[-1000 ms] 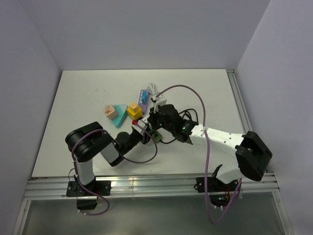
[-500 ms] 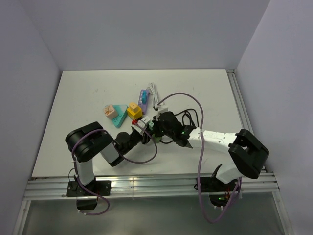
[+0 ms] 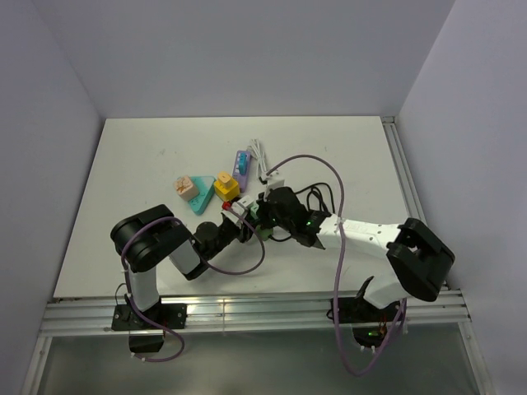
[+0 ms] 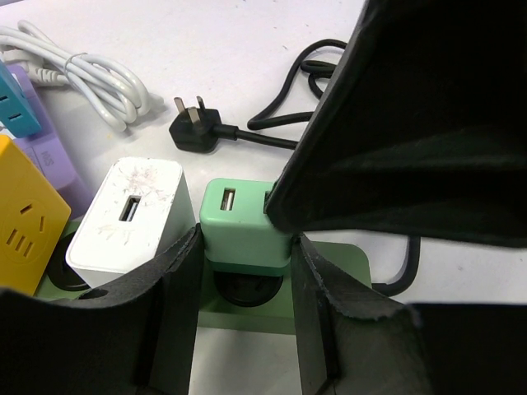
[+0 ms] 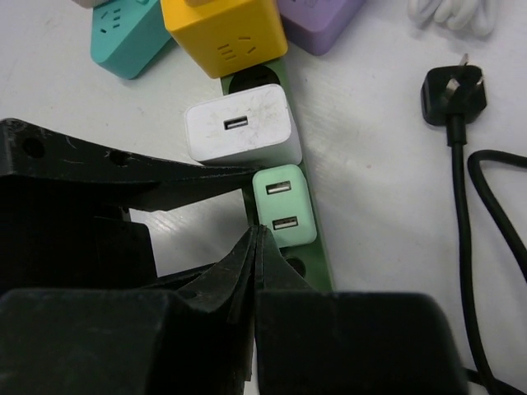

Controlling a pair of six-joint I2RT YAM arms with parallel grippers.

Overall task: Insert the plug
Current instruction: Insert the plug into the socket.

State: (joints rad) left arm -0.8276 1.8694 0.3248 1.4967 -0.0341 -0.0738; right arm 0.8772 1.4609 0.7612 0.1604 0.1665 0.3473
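Left gripper (image 4: 245, 276): clamped on the green USB charger (image 4: 243, 226), one finger on each side.
Right gripper (image 5: 254, 240): clenched and empty, tips against the charger's edge.
Green USB charger: sits on the green power strip (image 4: 350, 267), beside the white charger (image 4: 128, 222).
Desk (image 4: 247, 49): a black plug (image 4: 195, 132) lies beyond.

One desk (image 3: 140, 156) carries one green power strip (image 5: 318, 262). Three plug blocks stand in a row on it: one yellow block (image 5: 224, 33), one white block (image 5: 241, 123) with a single slot, and one mint-green block (image 5: 284, 206) with two slots. Off the strip, to the left and far side, are two teal blocks (image 5: 123, 34) (image 4: 16, 107), one purple block (image 4: 45, 152) and one peach block (image 3: 181, 187). There is one white cable bundle (image 4: 82, 74) and one black plug (image 5: 453, 95) on one black cord (image 5: 494, 214). Two claws: left claw (image 4: 243, 280), right claw (image 5: 255, 255).
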